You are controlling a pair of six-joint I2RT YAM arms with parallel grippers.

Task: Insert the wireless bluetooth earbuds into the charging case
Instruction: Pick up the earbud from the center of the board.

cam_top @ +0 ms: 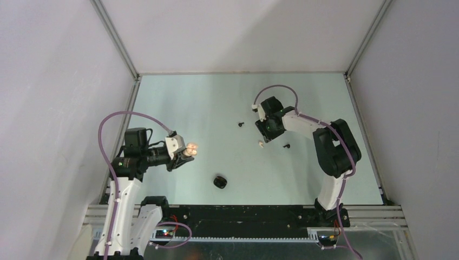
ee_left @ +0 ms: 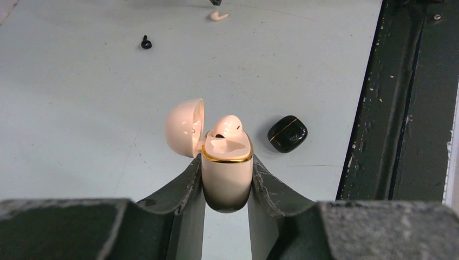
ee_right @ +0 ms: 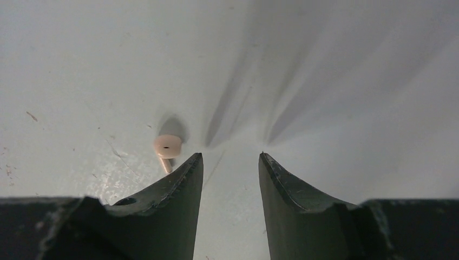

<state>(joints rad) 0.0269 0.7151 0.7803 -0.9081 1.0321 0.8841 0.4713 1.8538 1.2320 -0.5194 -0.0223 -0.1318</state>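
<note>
My left gripper [ee_left: 227, 179] is shut on the cream charging case [ee_left: 227, 173], held above the table with its lid [ee_left: 184, 127] open; it also shows in the top view [cam_top: 190, 148]. One cream earbud [ee_left: 226, 126] sits in the case. A second cream earbud [ee_right: 166, 148] lies on the table just left of my right gripper [ee_right: 230, 157], which is open and empty; it shows in the top view [cam_top: 261, 144] and far off in the left wrist view [ee_left: 218, 16]. Two black earbuds [cam_top: 241, 124] [cam_top: 286, 145] lie near the right gripper [cam_top: 265, 138].
A closed black charging case [cam_top: 220, 182] lies on the table near the front middle, also in the left wrist view [ee_left: 287, 134]. One black earbud [ee_left: 146, 42] shows far off in the left wrist view. The black front rail [cam_top: 243, 212] and enclosure walls bound the table.
</note>
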